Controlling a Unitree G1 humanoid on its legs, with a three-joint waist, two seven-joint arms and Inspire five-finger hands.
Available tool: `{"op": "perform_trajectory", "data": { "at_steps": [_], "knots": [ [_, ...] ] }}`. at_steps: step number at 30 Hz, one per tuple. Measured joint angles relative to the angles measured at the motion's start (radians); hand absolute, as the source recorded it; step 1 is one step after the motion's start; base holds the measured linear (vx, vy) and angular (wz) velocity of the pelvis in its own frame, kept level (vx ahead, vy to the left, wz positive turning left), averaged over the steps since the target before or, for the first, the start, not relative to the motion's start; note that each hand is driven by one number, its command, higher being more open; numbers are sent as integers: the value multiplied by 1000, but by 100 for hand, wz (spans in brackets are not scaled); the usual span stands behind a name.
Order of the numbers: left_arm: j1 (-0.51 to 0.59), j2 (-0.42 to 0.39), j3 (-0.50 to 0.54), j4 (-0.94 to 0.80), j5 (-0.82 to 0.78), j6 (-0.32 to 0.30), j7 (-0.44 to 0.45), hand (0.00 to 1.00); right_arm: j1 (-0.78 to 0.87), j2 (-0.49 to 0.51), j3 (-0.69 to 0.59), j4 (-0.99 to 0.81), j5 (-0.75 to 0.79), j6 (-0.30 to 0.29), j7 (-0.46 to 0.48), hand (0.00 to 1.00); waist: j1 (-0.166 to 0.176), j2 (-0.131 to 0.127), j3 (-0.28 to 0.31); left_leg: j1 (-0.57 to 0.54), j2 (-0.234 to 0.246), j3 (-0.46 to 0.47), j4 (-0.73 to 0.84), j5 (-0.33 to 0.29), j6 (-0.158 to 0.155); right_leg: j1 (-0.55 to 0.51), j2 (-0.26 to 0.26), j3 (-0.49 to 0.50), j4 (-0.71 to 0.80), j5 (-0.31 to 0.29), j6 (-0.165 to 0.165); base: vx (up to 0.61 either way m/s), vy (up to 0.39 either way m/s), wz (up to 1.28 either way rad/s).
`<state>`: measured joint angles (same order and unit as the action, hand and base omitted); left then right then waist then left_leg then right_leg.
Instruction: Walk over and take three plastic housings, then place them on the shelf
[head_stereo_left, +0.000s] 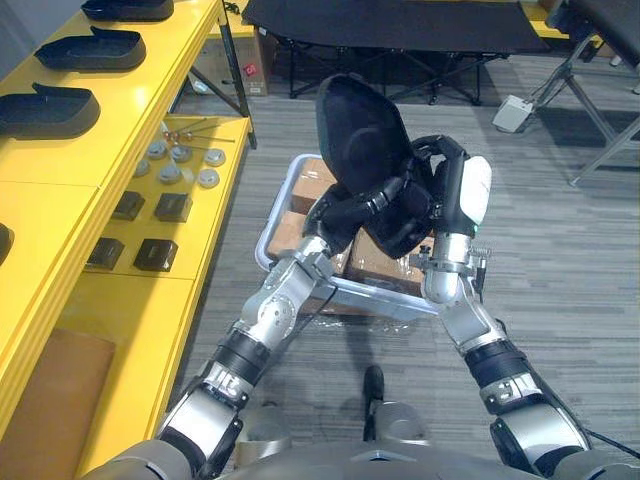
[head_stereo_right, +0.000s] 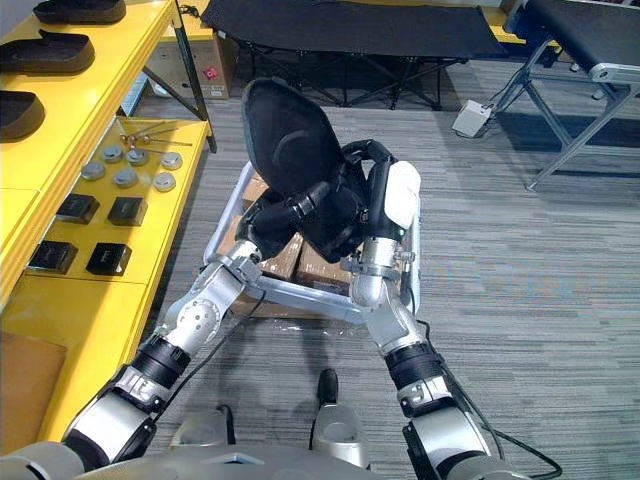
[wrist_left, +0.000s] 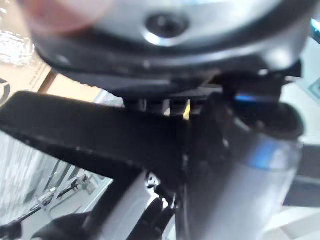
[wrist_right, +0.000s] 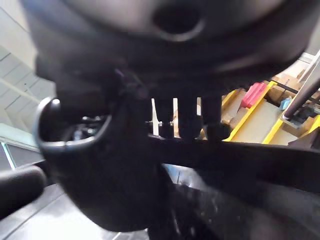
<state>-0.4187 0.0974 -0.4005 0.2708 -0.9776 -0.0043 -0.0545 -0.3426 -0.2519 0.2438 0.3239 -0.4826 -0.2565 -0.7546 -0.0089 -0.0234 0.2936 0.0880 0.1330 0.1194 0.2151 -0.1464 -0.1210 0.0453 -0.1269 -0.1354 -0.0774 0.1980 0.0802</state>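
Observation:
A large black plastic housing (head_stereo_left: 355, 130) stands tilted upright between my two hands, above a grey crate (head_stereo_left: 275, 215). A second dark shell (head_stereo_left: 405, 225) seems to sit just below and behind it. My left hand (head_stereo_left: 365, 203) is at the housing's lower edge from the left, its fingers still spread and starting to close. From the right, my right hand (head_stereo_left: 452, 190), with a white thumb cover, hooks its fingers over the shell's rim. Up close, the housing's black edge (wrist_left: 75, 130) runs across the left wrist view, and its rim (wrist_right: 240, 160) crosses the right wrist view.
A yellow shelf (head_stereo_left: 60, 200) runs along the left, bearing three black housings (head_stereo_left: 45, 110) on top and small black boxes (head_stereo_left: 155, 255) and metal discs (head_stereo_left: 180, 165) lower down. Cardboard boxes (head_stereo_left: 375, 262) lie in the crate. A black folding cot (head_stereo_left: 390, 25) stands beyond it.

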Motion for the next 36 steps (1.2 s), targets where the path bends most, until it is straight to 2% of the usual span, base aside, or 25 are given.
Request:
{"op": "perform_trajectory", "data": {
  "at_steps": [2,5,11,12,16,22,25,26,30,31,34,36],
  "knots": [
    [7,0,13,0,13,-15,15,0,27,12,0,-26,20,-13,-8,0,2,-3,-3,7,-2,4,-12,6,0,0,-1,2,0,0,0,0,0,0],
    [27,0,33,-1,45,-64,67,0,76,30,7,-70,41,-70,-13,0,0,-6,-25,10,-1,9,-18,6,0,-3,0,5,-1,0,0,3,6,-1],
    [76,1,44,-99,134,-80,91,0,112,55,11,-112,62,-127,-20,0,2,-31,-55,23,-4,16,-35,12,1,-1,-3,9,-2,-1,-1,-4,7,-1],
    [76,1,46,-113,156,-82,97,0,125,59,10,-134,64,-130,-22,100,2,-35,-59,26,-6,17,-42,14,1,-1,-4,9,-6,-2,-1,0,0,0],
    [81,-4,63,-141,200,-83,98,0,146,65,12,-147,60,-172,-27,100,-5,-40,-74,26,-8,22,-47,18,1,-7,-5,7,-6,-5,-5,-5,2,-2],
    [118,-26,143,-231,383,-97,128,0,203,51,3,-232,82,-173,90,100,-23,-27,-99,27,-4,31,-50,18,-1,-14,-2,6,-6,-10,-12,9,6,-5],
    [118,-50,203,-276,562,-153,185,0,259,49,-2,-293,161,-180,230,100,-24,-19,-111,35,1,33,-62,20,-5,-13,4,6,-1,-8,-10,28,0,-3],
    [118,-52,219,-297,606,-192,188,0,270,48,-2,-302,185,-187,285,100,-26,-16,-113,39,2,35,-63,21,-5,-11,5,6,-1,-8,-10,0,0,0],
    [122,-46,245,-368,667,-315,162,0,294,33,-26,-344,225,-191,385,100,-25,-10,-125,42,1,37,-65,20,-6,-9,4,7,-1,-9,-8,0,0,0],
    [123,-37,253,-395,668,-367,126,0,295,21,-50,-363,243,-194,416,100,-25,-10,-130,43,1,39,-65,20,-6,-9,4,9,-2,-11,-6,-18,18,-3],
    [124,-26,255,-399,658,-412,85,0,295,18,-90,-370,285,-206,444,100,-27,-7,-146,43,1,43,-65,19,-7,-11,5,12,-6,-13,-6,-25,17,-4],
    [129,-17,253,-399,639,-413,51,0,295,18,-116,-373,308,-211,467,100,-29,-3,-155,45,1,50,-64,19,-7,-13,5,18,-6,-14,-6,-16,13,-11]
  ]
}}
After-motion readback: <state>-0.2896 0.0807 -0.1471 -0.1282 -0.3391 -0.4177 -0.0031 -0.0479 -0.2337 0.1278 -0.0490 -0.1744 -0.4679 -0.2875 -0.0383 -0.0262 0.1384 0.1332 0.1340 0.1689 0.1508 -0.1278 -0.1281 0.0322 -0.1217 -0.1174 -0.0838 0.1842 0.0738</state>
